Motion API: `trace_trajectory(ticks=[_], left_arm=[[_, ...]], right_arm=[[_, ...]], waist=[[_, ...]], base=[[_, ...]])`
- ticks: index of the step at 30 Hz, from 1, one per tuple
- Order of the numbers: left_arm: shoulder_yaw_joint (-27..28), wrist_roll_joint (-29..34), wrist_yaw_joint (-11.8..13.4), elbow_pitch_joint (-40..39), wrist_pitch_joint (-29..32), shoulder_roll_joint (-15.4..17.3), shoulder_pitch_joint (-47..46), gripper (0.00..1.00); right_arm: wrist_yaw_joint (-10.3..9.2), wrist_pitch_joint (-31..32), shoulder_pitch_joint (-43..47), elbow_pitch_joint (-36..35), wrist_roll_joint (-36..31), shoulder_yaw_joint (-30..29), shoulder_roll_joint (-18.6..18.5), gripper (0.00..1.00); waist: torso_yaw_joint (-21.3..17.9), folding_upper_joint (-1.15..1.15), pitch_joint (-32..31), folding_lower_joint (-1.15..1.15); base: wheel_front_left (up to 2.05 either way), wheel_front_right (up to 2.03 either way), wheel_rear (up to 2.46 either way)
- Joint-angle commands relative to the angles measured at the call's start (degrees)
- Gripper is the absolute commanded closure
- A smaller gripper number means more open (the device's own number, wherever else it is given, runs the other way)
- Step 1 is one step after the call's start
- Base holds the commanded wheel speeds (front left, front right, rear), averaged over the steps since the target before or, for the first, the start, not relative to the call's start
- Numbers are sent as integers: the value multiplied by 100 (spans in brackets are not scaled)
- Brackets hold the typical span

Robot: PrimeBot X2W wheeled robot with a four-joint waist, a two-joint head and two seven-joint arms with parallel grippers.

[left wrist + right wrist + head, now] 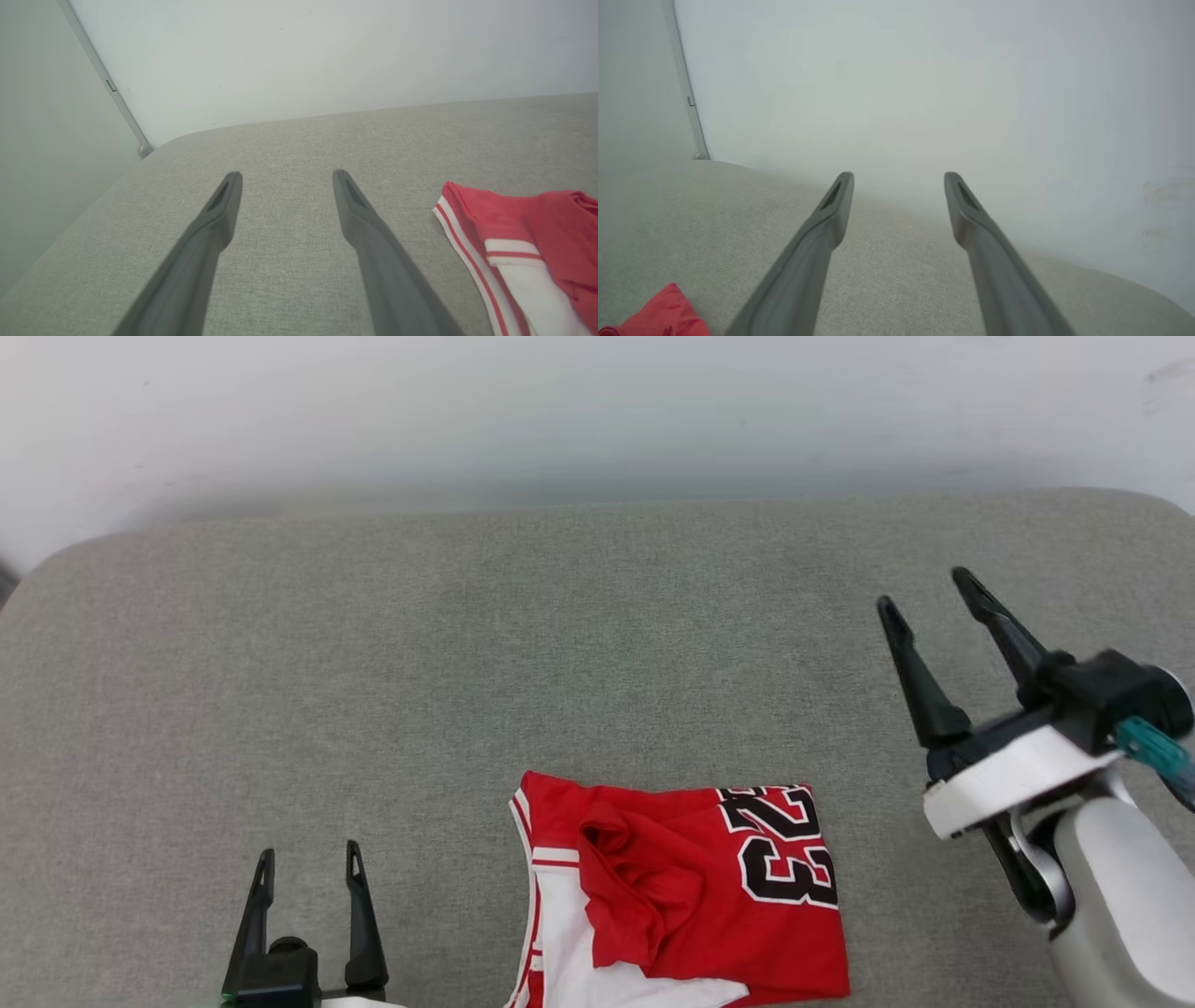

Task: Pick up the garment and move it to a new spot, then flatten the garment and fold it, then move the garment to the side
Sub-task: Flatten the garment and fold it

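Observation:
The garment (681, 891) is a red jersey with white sleeve fabric, striped trim and a black "23", lying folded into a rough rectangle near the front edge of the grey padded surface. Its striped edge (509, 252) shows at the right of the left wrist view, and a red corner (663, 317) at the bottom left of the right wrist view. My left gripper (310, 863) is open and empty, low and to the left of the garment. My right gripper (924, 590) is open and empty, raised off the surface to the garment's right.
The grey fabric-covered surface (467, 663) spreads wide behind and to both sides of the garment. A pale wall (597, 411) runs along its far edge, and a thin vertical trim (107, 84) marks the wall's corner at the left.

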Motion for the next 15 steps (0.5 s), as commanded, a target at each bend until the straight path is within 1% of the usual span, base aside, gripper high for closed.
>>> trace_trajectory(ticks=[1, 6, 9, 13, 15], left_arm=[[-4, -1, -33, -7, -27, 11, 24, 0], [22, 10, -69, 17, -27, 20, 6, 0], [24, 14, -99, 44, -27, 20, 20, 0], [34, 12, -131, 69, -27, 19, 75, 0], [31, 13, -149, 84, -27, 19, 111, 0]], right_arm=[[-2, -31, 175, -78, -112, -128, 62, 0], [-2, -35, 942, -774, -474, -957, 511, 0], [-2, -36, 1368, -1004, -592, -1381, 759, 0], [-3, -37, 1876, -1319, -695, -1722, 1015, 0], [-2, -38, 2102, -1436, -764, -1788, 1082, 0]], waist=[[-20, 0, -15, 0], [-70, 0, -47, 0], [-67, 0, -101, 0], [-67, 0, -174, 0], [-61, 0, -217, 0]], base=[[0, 0, 0], [0, 0, 0], [0, 0, 0], [0, 0, 0], [0, 0, 0]])
